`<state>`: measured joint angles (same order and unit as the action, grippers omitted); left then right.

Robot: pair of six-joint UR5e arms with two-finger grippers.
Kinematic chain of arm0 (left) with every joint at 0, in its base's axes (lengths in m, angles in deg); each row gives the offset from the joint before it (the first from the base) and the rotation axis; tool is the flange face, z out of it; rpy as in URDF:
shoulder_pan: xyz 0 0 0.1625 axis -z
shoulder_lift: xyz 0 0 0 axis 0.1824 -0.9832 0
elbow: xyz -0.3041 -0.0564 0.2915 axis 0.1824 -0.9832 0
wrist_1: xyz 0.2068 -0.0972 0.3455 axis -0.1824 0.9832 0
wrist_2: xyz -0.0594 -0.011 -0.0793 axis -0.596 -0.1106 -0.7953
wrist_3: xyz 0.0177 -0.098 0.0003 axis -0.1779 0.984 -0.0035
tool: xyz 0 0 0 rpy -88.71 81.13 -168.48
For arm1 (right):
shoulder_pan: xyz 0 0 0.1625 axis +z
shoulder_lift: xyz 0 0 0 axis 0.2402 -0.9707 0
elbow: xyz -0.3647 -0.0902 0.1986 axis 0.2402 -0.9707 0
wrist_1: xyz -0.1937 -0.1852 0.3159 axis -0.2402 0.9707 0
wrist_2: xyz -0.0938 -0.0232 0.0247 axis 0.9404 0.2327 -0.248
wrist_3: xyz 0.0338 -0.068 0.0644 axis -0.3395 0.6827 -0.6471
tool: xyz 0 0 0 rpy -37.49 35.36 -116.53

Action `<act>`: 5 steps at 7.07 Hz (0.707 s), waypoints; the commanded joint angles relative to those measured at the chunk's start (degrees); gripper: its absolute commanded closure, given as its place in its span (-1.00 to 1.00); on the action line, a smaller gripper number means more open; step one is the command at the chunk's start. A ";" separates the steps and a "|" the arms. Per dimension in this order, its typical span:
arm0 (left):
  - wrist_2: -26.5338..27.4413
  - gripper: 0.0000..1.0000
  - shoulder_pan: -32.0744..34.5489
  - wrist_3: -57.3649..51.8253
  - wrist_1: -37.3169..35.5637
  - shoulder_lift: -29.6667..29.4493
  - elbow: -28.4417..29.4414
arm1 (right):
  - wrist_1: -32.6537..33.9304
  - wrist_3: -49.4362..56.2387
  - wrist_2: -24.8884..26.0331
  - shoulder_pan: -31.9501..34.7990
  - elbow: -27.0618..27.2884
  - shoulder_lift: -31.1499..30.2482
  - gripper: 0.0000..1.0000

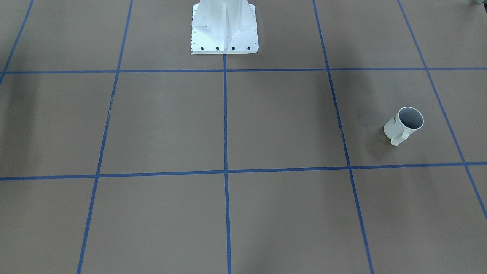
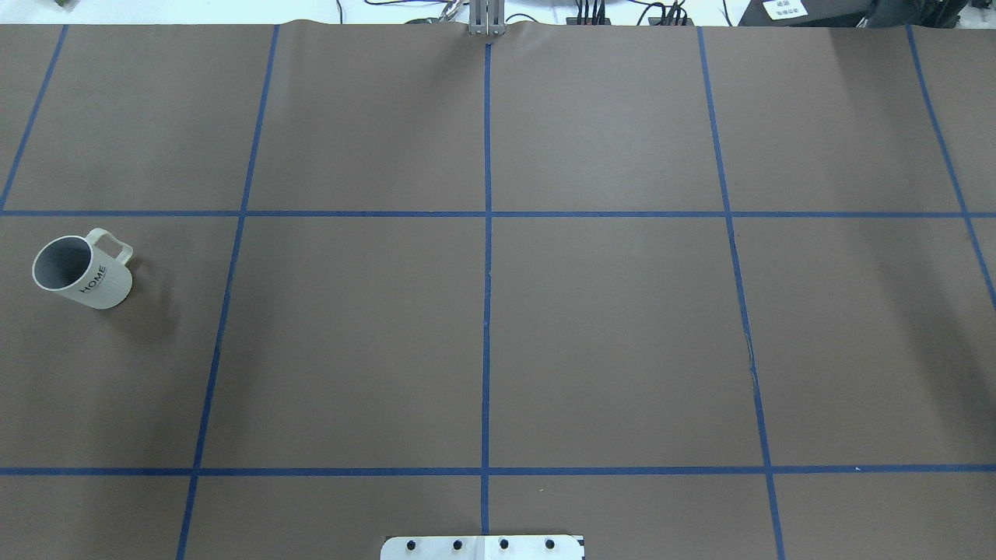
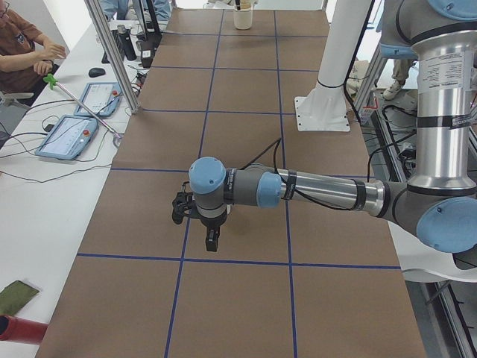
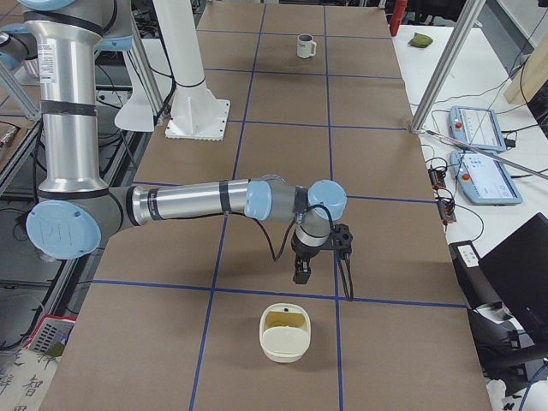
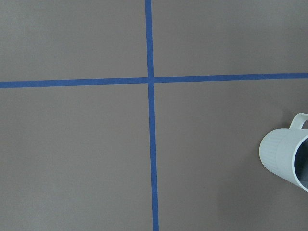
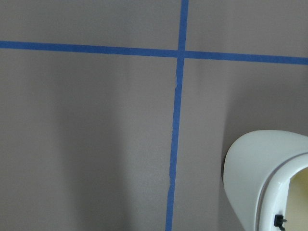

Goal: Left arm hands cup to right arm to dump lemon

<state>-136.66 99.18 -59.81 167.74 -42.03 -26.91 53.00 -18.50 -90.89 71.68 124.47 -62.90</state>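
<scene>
The cup (image 2: 82, 272) is a white smooth mug with dark lettering and a grey inside. It stands upright on the brown table toward the robot's left, also visible as the cup (image 1: 403, 125), the cup (image 4: 306, 45) and the cup (image 5: 286, 156). The lemon shows in no view. The left gripper (image 3: 212, 242) hangs fingers-down above the table on the near arm; the cup lies at the right edge of its wrist view. I cannot tell whether it is open or shut. The right gripper (image 4: 302, 272) points down near the other table end, state unclear.
A white tilted container (image 4: 287, 334) with a yellowish inside sits just beyond the right gripper, also seen as the container (image 6: 269, 178). The white pedestal (image 1: 224, 26) stands at the table's robot side. Control tablets (image 3: 74, 127) and a seated person (image 3: 22, 45) are beside the table.
</scene>
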 commanded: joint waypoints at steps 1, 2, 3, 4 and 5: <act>0.02 -1.00 0.01 0.10 0.03 0.00 0.08 | -0.97 -0.07 0.00 -0.15 -0.26 0.41 -0.99; 0.02 -1.00 0.01 0.10 0.03 0.00 0.08 | -1.05 -0.07 0.00 -0.15 -0.08 0.51 -0.99; 0.02 -1.00 0.01 0.10 0.03 0.00 0.08 | -1.06 -0.07 0.00 -0.15 0.09 0.51 -0.99; -0.07 -1.00 0.01 0.10 0.03 -0.09 0.25 | -1.06 -0.07 0.00 -0.15 0.09 0.59 -0.99; -0.07 -1.00 0.01 0.10 0.12 -0.17 -0.01 | -0.97 -0.07 0.00 -0.15 0.09 0.51 -0.99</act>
<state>-136.70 99.19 -59.71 167.79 -42.12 -26.79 51.97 -18.57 -90.90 71.54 124.53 -62.38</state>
